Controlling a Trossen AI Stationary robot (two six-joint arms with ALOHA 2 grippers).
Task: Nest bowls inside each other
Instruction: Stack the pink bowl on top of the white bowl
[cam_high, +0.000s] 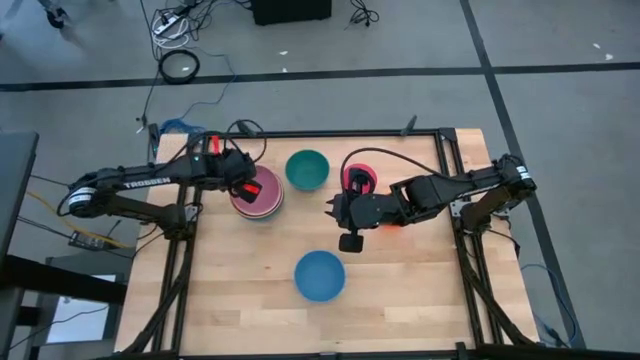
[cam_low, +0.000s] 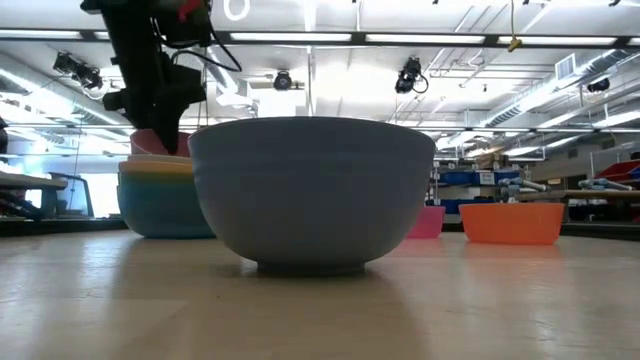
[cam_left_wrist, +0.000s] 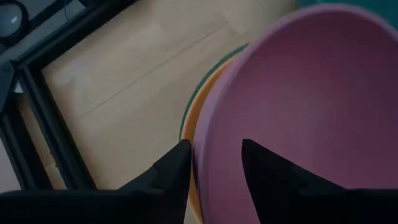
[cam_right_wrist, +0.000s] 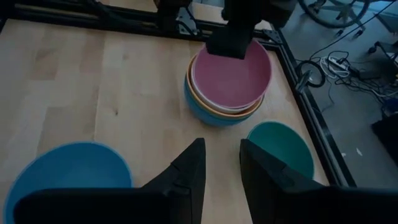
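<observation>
A stack of nested bowls (cam_high: 262, 200) stands at the table's far left, with a pink bowl (cam_right_wrist: 231, 73) on top, orange beneath it and light blue at the bottom. My left gripper (cam_left_wrist: 214, 165) is open astride the pink bowl's rim. A teal bowl (cam_high: 307, 170) rests on its base to the right of the stack, and a magenta bowl (cam_high: 360, 178) farther right. A blue bowl (cam_high: 320, 276) sits near the front middle. My right gripper (cam_right_wrist: 222, 155) hangs open above the table's middle with nothing between its fingers. A red-orange bowl (cam_low: 510, 222) lies partly under the right arm. My left gripper comes at the pink bowl's rim (cam_left_wrist: 202, 155) slanting down from the table's left, one finger inside the bowl and one outside. The outer finger (cam_left_wrist: 177, 165) stands right beside the rim. Whether either finger touches it I cannot tell. The bowl sits nested in the stack.
A black metal frame (cam_high: 445, 150) runs along the table's edges. Bare wood lies at the near left and near right of the blue bowl. Cables lie on the floor beyond the far edge.
</observation>
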